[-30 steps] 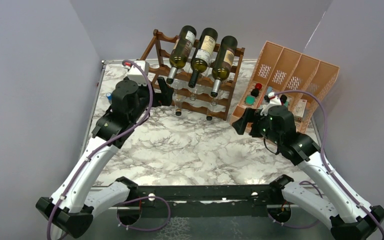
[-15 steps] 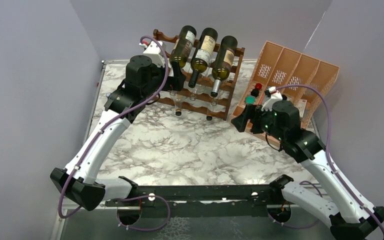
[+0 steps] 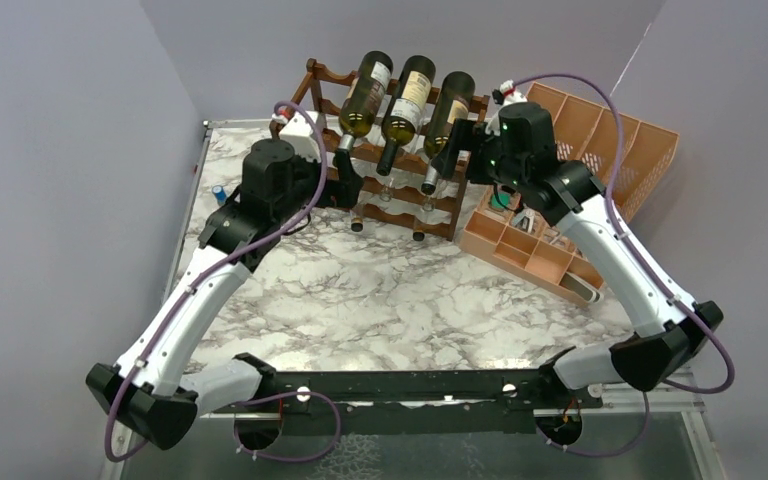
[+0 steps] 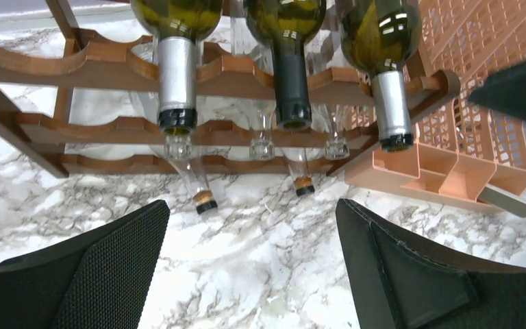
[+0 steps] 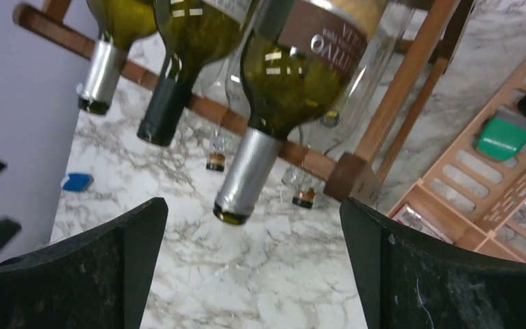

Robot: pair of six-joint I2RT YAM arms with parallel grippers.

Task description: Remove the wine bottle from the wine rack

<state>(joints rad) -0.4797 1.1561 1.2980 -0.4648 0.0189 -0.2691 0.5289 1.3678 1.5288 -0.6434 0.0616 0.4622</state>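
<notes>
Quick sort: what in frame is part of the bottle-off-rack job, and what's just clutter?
Job: wine rack; three green wine bottles on its top tier; left gripper and right gripper, both open, holding nothing.
Lying about: clear bottles on the lower tiers; peach-orange organiser; small blue item on the marble table.

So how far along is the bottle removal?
Done: nothing; three green wine bottles lie on the top tier of the wine rack. In hand: left end effector and right end effector open at its front, the right one facing the rightmost bottle, not gripping. Left: grasp, lift off.
</notes>
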